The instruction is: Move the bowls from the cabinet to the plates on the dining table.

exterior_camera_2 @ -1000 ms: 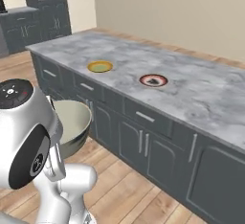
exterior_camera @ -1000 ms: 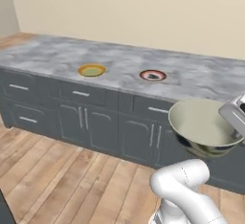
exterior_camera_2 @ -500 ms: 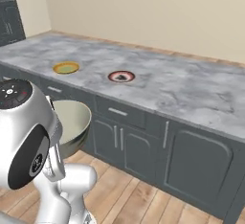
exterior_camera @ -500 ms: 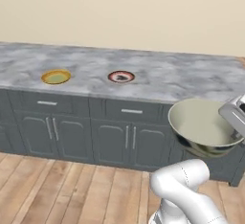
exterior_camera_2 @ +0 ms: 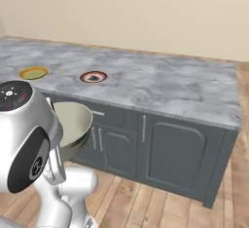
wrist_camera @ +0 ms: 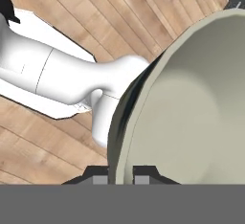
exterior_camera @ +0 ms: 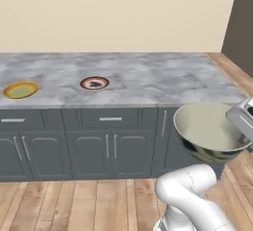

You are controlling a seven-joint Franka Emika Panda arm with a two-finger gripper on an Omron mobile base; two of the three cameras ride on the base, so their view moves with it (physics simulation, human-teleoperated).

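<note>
gripper [wrist_camera: 119, 177] is clamped on the rim of the glossy cream-beige deep bowl [exterior_camera: 210, 129], one finger inside the rim and one outside. it holds the bowl above the wooden floor [exterior_camera: 74, 203], in front of the long grey-white marble dining table [exterior_camera: 148, 79]. beyond the gripper, on the marble, lie the dark red rimmed plate [exterior_camera: 94, 83] and, further left, the yellow-gold rimmed plate [exterior_camera: 20, 90].
</note>
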